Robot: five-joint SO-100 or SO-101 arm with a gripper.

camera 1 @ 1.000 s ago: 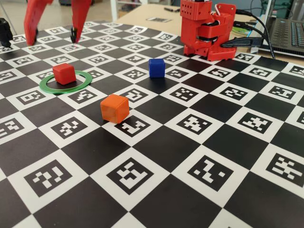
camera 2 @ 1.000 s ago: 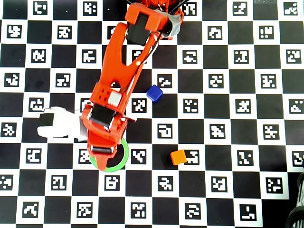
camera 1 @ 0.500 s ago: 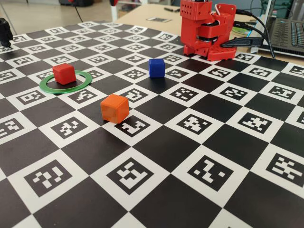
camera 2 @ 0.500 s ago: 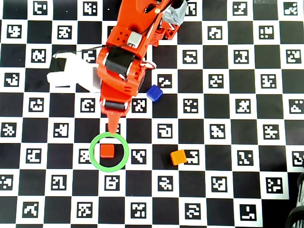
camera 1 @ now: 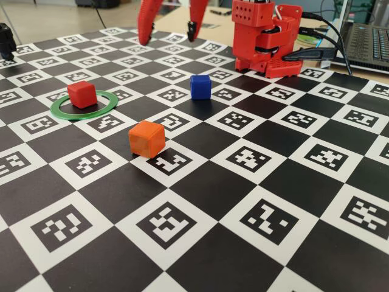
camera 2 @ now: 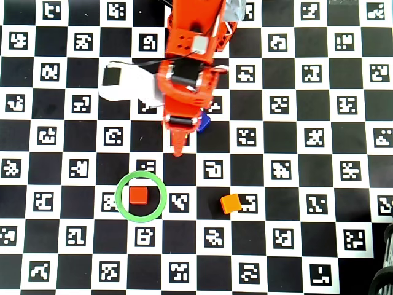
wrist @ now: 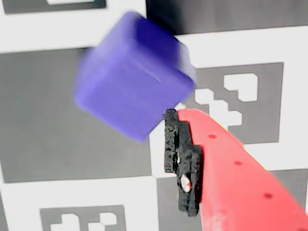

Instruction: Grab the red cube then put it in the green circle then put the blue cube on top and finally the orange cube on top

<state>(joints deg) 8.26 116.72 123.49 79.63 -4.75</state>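
Since a second ago my arm has left the ring [camera 2: 119, 203] and swung back toward my base; my gripper [camera 1: 169, 31] now hangs up over the far side of the board, above and behind the blue cube [camera 1: 200, 86]. Nothing else has shifted: the red cube [camera 1: 81, 94] sits inside the ring, the orange cube [camera 1: 146, 139] lies in the foreground, well apart from both.

My fingers [camera 1: 145, 24] are spread wide and hold nothing. In the wrist view the blue cube [wrist: 132, 77] fills the top, blurred, just beside my padded fingertip [wrist: 182, 163].

I judge the blue cube light, rigid and smooth-faced plastic, so it should neither crush nor sag but could slip or twist if I pinch it at the corners. I want two opposite flat side faces, squarely and about mid-height, to set it down level on the red one.
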